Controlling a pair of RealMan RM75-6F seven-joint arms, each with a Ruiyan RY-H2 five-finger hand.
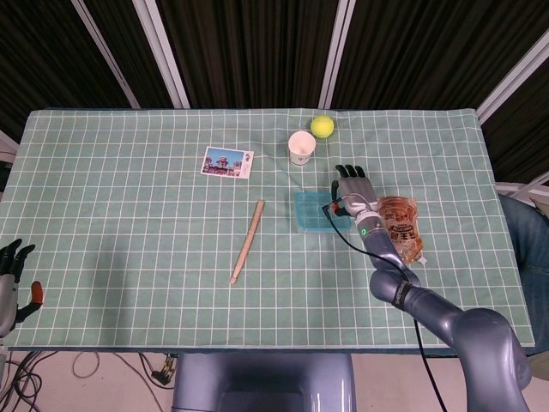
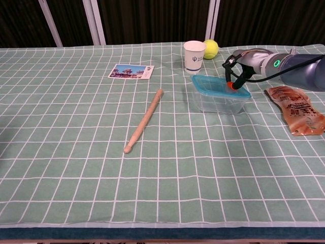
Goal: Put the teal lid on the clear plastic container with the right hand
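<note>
Teal lid (image 2: 219,85) sits on top of the clear plastic container (image 2: 218,100), rectangular with rounded corners, nothing visible inside; it stands on the surface (image 2: 76,152) covered in a green cloth with a white grid, just in front of the white paper cup (image 2: 194,56), which carries a small dark logo, not readable. Right hand (image 2: 237,70) rests at the lid's right edge, fingertips (image 2: 232,85) touching it, fingers curled down; not gripping anything as far as the views show. Left hand (image 1: 13,279) at the lower left edge of the head view, off the surface, fingers apart, holding nothing. Yellow-green fuzzy tennis ball (image 2: 211,48) just right of the cup. Orange-brown foil snack pouch (image 2: 297,110) lies flat, right of the container; print unreadable. Wooden stick (image 2: 144,120) lies diagonally mid-surface. Postcard (image 2: 131,71) with a building picture sits further left.
</note>
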